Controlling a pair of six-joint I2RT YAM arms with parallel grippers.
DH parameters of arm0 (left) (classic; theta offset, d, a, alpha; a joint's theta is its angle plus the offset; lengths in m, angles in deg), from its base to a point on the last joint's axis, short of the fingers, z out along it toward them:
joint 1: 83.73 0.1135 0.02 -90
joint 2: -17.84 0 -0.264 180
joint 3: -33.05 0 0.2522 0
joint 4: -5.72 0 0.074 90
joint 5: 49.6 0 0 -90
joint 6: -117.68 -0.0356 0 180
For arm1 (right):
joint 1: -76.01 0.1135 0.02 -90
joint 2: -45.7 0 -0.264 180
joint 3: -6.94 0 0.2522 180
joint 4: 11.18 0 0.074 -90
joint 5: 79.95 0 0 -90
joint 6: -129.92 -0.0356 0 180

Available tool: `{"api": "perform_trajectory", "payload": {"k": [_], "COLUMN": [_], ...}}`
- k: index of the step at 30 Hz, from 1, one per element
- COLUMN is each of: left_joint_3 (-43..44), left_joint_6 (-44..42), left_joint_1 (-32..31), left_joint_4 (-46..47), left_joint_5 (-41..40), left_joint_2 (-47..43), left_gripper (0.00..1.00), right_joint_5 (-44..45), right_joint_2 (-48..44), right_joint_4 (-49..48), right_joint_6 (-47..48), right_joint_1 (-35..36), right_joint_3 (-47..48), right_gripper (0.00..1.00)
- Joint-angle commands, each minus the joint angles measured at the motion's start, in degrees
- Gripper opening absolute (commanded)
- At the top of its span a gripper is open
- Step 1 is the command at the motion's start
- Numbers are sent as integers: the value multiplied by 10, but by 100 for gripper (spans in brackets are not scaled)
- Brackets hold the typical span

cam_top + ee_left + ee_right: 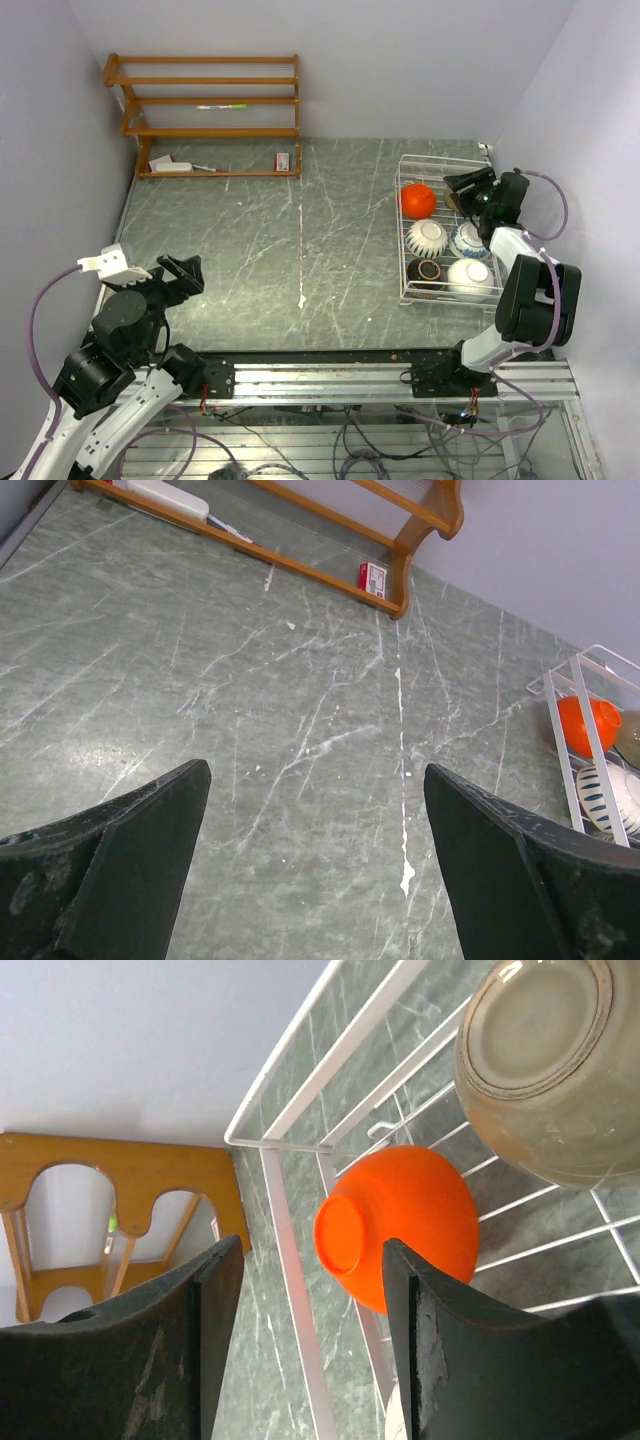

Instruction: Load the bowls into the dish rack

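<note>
Bowls [428,236] lie overturned or tilted, likely to drain, in the white wire dish rack [402,232] on the grey marbled surface [280,250]. Right jaws hang part-open and empty over the bright orange-red bowl [400,1222] beside a cream glazed bowl [540,1060]; left jaws gape wide, holding nothing.

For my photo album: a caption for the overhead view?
Right gripper open over the dish rack near the orange bowl; left gripper open, far off.
</note>
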Motion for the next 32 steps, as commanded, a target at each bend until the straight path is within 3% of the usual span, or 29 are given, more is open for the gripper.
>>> {"api": "perform_trajectory", "payload": {"k": [1, 2, 3, 4, 5, 14, 17, 22, 32], "left_joint_3": [7, 7, 7, 8, 8, 7, 8, 11, 11], "left_joint_6": [0, -1, 0, 0, 0, -1, -2, 1, 9], "left_joint_1": [-3, -3, -3, -2, -3, -3, -4, -4, -4], "left_joint_4": [14, 14, 14, 13, 13, 14, 12, 8, -1], "left_joint_5": [1, 2, 2, 2, 2, 3, 3, -2, -19], "left_joint_2": [-5, -4, -3, -2, -1, 9, 21, 35, 40], "left_gripper": [99, 99, 99, 99, 99, 99, 99, 99, 99], "right_joint_5": [42, 54, 65, 76, 87, 244, 246, 254, 279], "right_joint_2": [-48, -64, -74, -84, -94, -106, -106, -114, -196], "right_joint_4": [80, 100, 116, 130, 143, 279, 290, 314, 299], "right_joint_6": [77, 97, 116, 135, 163, 332, 367, 386, 389], "right_joint_1": [7, 16, 31, 46, 64, 300, 355, 399, 415], "right_joint_3": [28, 40, 49, 55, 61, 150, 146, 135, 71], "right_gripper": [61, 63, 75, 96, 99, 100, 100, 100, 100]}}
